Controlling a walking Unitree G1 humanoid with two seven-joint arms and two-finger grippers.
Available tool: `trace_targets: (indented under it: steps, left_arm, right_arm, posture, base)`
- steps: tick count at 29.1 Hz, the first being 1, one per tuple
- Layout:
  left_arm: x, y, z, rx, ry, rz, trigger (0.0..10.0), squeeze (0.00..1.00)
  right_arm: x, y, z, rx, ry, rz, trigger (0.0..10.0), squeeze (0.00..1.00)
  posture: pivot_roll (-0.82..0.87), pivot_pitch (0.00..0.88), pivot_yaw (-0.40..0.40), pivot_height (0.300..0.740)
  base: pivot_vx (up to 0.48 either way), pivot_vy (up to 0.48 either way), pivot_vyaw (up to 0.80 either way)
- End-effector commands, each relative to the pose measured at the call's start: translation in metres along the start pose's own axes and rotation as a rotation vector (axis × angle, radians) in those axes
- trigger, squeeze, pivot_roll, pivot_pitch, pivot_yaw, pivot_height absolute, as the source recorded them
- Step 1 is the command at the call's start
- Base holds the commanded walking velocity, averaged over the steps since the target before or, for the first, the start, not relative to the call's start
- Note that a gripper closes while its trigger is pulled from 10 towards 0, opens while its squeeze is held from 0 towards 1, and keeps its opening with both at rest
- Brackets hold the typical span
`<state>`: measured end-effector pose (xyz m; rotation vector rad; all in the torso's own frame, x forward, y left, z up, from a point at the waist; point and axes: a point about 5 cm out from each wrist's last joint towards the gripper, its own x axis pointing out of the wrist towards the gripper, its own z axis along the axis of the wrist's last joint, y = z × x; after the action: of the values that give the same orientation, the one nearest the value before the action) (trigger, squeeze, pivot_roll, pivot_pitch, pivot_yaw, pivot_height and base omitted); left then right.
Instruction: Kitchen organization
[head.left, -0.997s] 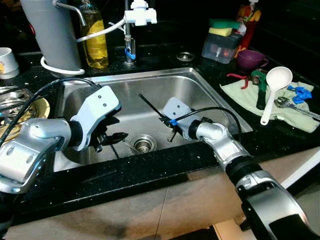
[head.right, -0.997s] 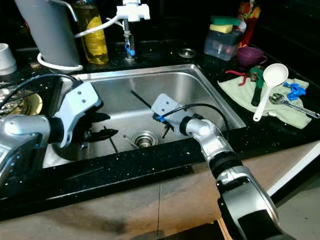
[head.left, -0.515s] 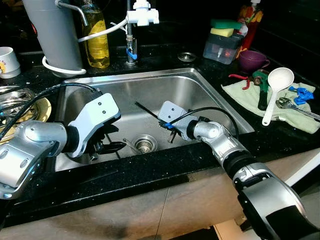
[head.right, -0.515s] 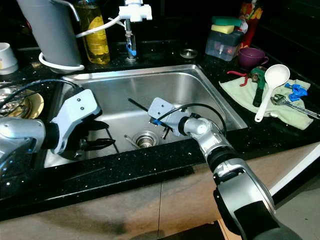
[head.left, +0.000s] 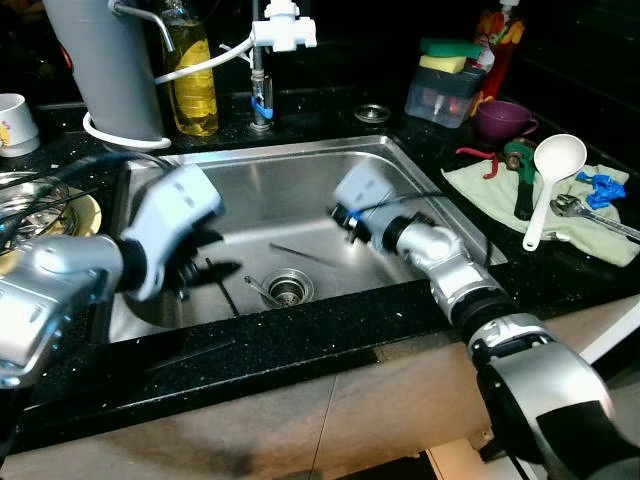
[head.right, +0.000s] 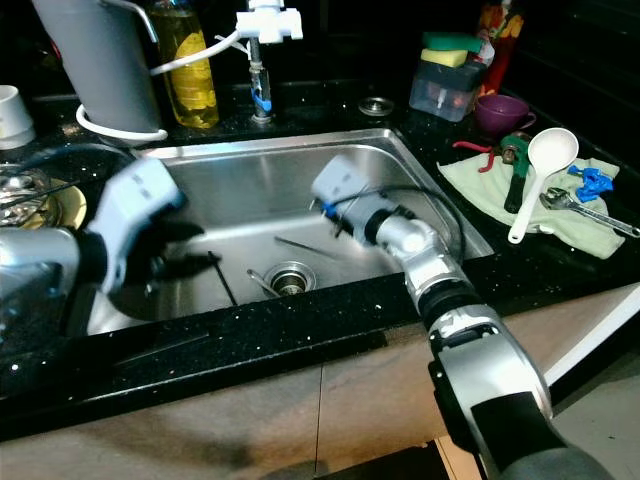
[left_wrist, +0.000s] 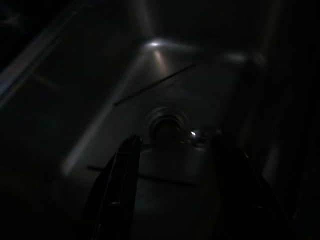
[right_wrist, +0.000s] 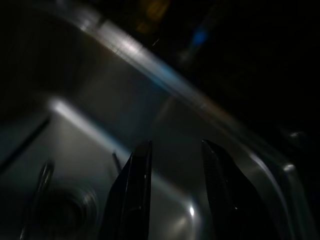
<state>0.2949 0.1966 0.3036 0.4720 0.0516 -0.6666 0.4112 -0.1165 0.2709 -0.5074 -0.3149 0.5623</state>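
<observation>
A thin black chopstick (head.left: 305, 254) lies flat on the floor of the steel sink (head.left: 400, 165), just behind the drain (head.left: 287, 290). A second black chopstick (head.left: 222, 290) lies left of the drain, and a small metal utensil (head.left: 258, 290) rests beside it. My right gripper (right_wrist: 175, 190) is open and empty, raised over the right half of the basin. My left gripper (left_wrist: 175, 195) hovers low on the left side, open, pointing toward the drain. Both arms look motion-blurred.
Behind the sink stand a faucet (head.left: 262, 60), a yellow soap bottle (head.left: 190, 70) and a grey jug (head.left: 105, 70). To the right, a green cloth (head.left: 500, 200) carries a white ladle (head.left: 550, 180) and tools. Dishes (head.left: 40, 215) sit on the left counter.
My right gripper let go of the black chopstick, which now lies on the sink floor, and rose toward the back right. My left gripper shifted slightly back and up.
</observation>
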Motion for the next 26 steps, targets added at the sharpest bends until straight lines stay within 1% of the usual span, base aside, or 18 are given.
trace_targets:
  steps: [1, 2, 3, 4, 5, 6, 7, 9, 11, 12, 14, 16, 19, 21, 22, 24, 25, 26]
  left_arm:
    - [-0.01, 0.005, 0.006, -0.094, -0.049, -0.015, 10.0, 0.0]
    - [-0.019, 0.005, 0.007, -0.13, -0.064, -0.042, 10.0, 0.07]
    - [-0.019, 0.005, 0.007, -0.13, -0.064, -0.042, 10.0, 0.07]
    - [-0.025, 0.005, 0.008, -0.151, -0.072, -0.061, 10.0, 0.07]
    - [-0.033, 0.003, 0.007, -0.179, -0.077, -0.091, 10.0, 1.0]
    - [-0.043, -0.001, 0.006, -0.2, -0.081, -0.138, 10.0, 1.0]
    - [-0.043, -0.001, 0.006, -0.2, -0.081, -0.138, 10.0, 1.0]
    - [-0.056, -0.008, 0.005, -0.214, -0.079, -0.212, 10.0, 1.0]
    - [-0.062, -0.01, 0.005, -0.209, -0.07, -0.243, 10.0, 1.0]
    - [-0.062, -0.01, 0.005, -0.209, -0.07, -0.243, 10.0, 1.0]
    - [-0.074, -0.012, 0.005, -0.193, -0.035, -0.29, 10.0, 1.0]
    - [-0.079, -0.013, 0.004, -0.176, -0.01, -0.303, 10.0, 1.0]
    - [-0.081, -0.014, 0.004, -0.168, 0.006, -0.309, 10.0, 1.0]
    - [-0.083, -0.021, 0.001, -0.125, 0.051, -0.346, 10.0, 1.0]
    - [-0.083, -0.027, -0.001, -0.116, 0.074, -0.374, 10.0, 0.76]
    - [-0.084, -0.031, -0.003, -0.112, 0.089, -0.395, 10.0, 0.76]
    - [-0.084, -0.035, -0.005, -0.1, 0.107, -0.408, 10.0, 0.0]
    - [-0.082, -0.038, -0.007, -0.089, 0.114, -0.41, 10.0, 0.0]
  right_arm:
    - [-0.005, -0.006, 0.004, 0.125, -0.095, -0.048, 10.0, 0.0]
    - [-0.009, -0.003, 0.003, 0.192, -0.142, -0.052, 10.0, 0.0]
    - [-0.009, -0.003, 0.003, 0.192, -0.142, -0.052, 10.0, 0.0]
    - [-0.012, -0.001, 0.003, 0.233, -0.173, -0.053, 10.0, 0.0]
    - [-0.016, 0.005, 0.001, 0.269, -0.199, -0.047, 10.0, 0.0]
    - [-0.021, 0.014, 0.002, 0.315, -0.23, -0.033, 10.0, 0.0]
    - [-0.021, 0.014, 0.002, 0.315, -0.23, -0.033, 10.0, 0.0]
    - [-0.03, 0.026, 0.005, 0.383, -0.282, 0.0, 10.0, 0.0]
    - [-0.035, 0.032, 0.008, 0.409, -0.307, 0.024, 10.0, 0.0]
    - [-0.035, 0.032, 0.008, 0.409, -0.307, 0.024, 10.0, 0.0]
    - [-0.047, 0.046, 0.015, 0.43, -0.345, 0.111, 10.0, 0.0]
    - [-0.052, 0.052, 0.017, 0.43, -0.348, 0.146, 10.0, 0.0]
    - [-0.056, 0.055, 0.018, 0.424, -0.344, 0.169, 10.0, 0.0]
    - [-0.059, 0.055, 0.016, 0.42, -0.323, 0.167, 10.0, 0.0]
    - [-0.06, 0.055, 0.015, 0.418, -0.314, 0.161, 10.0, 0.0]
    - [-0.062, 0.055, 0.015, 0.419, -0.306, 0.157, 10.0, 0.0]
    - [-0.063, 0.054, 0.016, 0.42, -0.301, 0.154, 10.0, 0.0]
    - [-0.065, 0.055, 0.016, 0.423, -0.294, 0.154, 10.0, 0.0]
  posture:
    - [-0.02, 0.167, -0.059, 0.74]
    - [-0.02, 0.169, -0.057, 0.74]
    - [-0.02, 0.169, -0.057, 0.74]
    - [-0.02, 0.169, -0.057, 0.74]
    - [-0.03, 0.17, -0.054, 0.74]
    - [-0.03, 0.171, -0.052, 0.74]
    - [-0.03, 0.171, -0.052, 0.74]
    - [-0.03, 0.172, -0.052, 0.74]
    - [-0.03, 0.172, -0.052, 0.74]
    - [-0.03, 0.172, -0.052, 0.74]
    - [-0.03, 0.172, -0.056, 0.74]
    - [-0.03, 0.171, -0.056, 0.74]
    - [-0.03, 0.171, -0.056, 0.74]
    - [-0.03, 0.174, -0.052, 0.74]
    - [-0.03, 0.175, -0.051, 0.74]
    - [-0.03, 0.175, -0.051, 0.74]
    - [-0.03, 0.176, -0.051, 0.74]
    - [-0.03, 0.176, -0.052, 0.74]
  base:
    - [0.0, 0.0, 0.0]
    - [0.0, 0.0, 0.0]
    - [0.0, 0.0, 0.0]
    - [0.0, 0.0, 0.0]
    - [0.0, 0.0, 0.0]
    - [0.0, 0.0, 0.0]
    - [0.0, 0.0, 0.0]
    - [0.0, 0.0, 0.0]
    - [0.0, 0.0, 0.0]
    - [0.0, 0.0, 0.0]
    - [0.0, 0.0, 0.0]
    - [0.0, 0.0, 0.0]
    - [0.0, 0.0, 0.0]
    - [0.0, 0.0, 0.0]
    - [0.0, 0.0, 0.0]
    - [0.0, 0.0, 0.0]
    - [0.0, 0.0, 0.0]
    - [0.0, 0.0, 0.0]
